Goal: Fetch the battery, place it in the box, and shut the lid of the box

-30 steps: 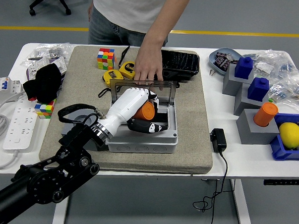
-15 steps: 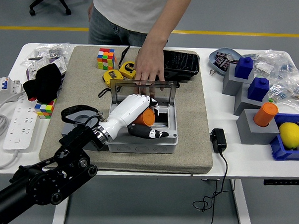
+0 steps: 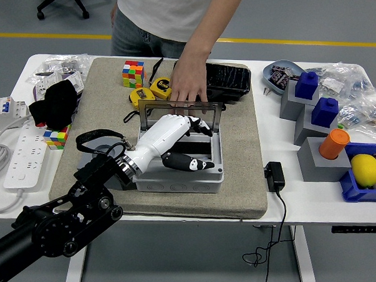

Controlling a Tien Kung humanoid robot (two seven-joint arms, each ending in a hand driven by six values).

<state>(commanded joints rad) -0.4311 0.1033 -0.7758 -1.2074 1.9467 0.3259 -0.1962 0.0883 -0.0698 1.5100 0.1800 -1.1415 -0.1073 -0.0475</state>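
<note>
Over the grey-white box on the beige mat, the robot's left hand reaches in from the lower left, its white shell covering most of the box's opening. Its black fingers are loosely spread, some pointing right across the near rim, others toward the far wall, and they grip nothing that shows. No orange battery can be seen under the hand or in the visible part of the box's dark inside; whether it lies there, hidden by the palm, cannot be told. The clear lid stands upright at the box's far edge. A person's hand comes down from the far side with its fingertips behind the lid, holding it up. Just beyond lie two yellow tape measures, a colour cube and a black case. On the right, an orange cylinder sits atop a grey block, beside a lemon.
</note>
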